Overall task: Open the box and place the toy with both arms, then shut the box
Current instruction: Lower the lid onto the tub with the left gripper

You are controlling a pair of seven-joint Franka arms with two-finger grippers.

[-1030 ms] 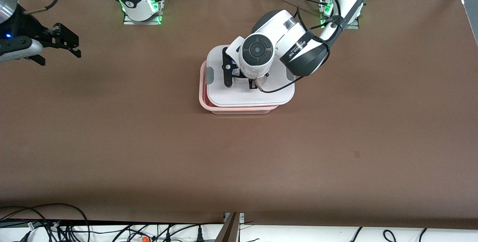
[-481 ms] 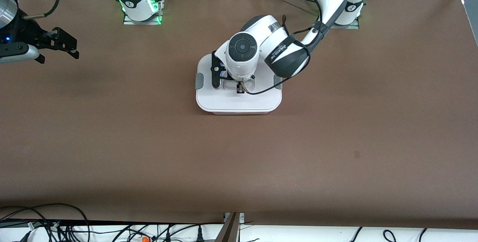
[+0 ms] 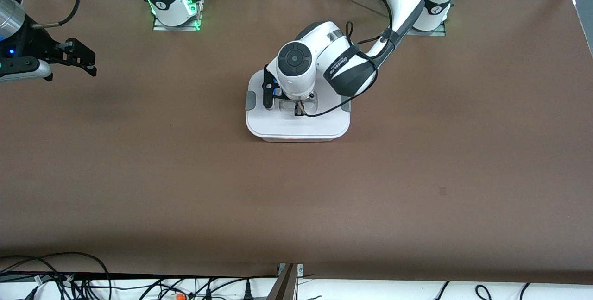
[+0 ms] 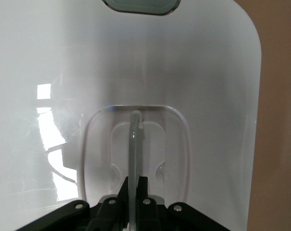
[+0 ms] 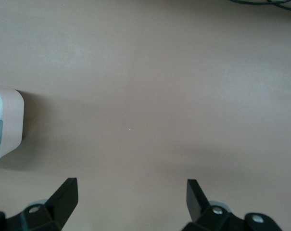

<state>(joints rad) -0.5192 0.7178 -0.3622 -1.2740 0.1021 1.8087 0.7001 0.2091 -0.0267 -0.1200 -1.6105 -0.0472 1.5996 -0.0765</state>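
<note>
I see bare brown table (image 3: 296,207) nearest the front camera, matte and slightly grainy, with one small darker mark toward the left arm's end. A tangle of black cables (image 3: 69,281) hangs off the near edge, cut off by the frame.

At mid-table sits the box (image 3: 298,126), a rounded rectangle with a smooth, glossy white lid. Its long axis runs from one arm's end of the table toward the other. The lid lies square on the tub; only a thin strip of the tub wall shows under the near edge, too narrow for me to judge its colour. A grey clip (image 3: 250,100) shows at the end toward the right arm; the clip at the other end shows beside the left arm's wrist. I cannot see inside the box, and no toy is visible anywhere.

The left gripper (image 4: 133,185) is down on the lid, pressed together on the clear handle (image 4: 134,139), a thin curved bar standing in an oval recess. In the front view the arm's white wrist hides most of this grip and the far half of the lid.

The right gripper (image 5: 132,192) waits over bare table at the right arm's end, well apart from the box, its black fingers (image 5: 67,192) spread wide. Its arm is cut off by the frame edge in the front view.
</note>
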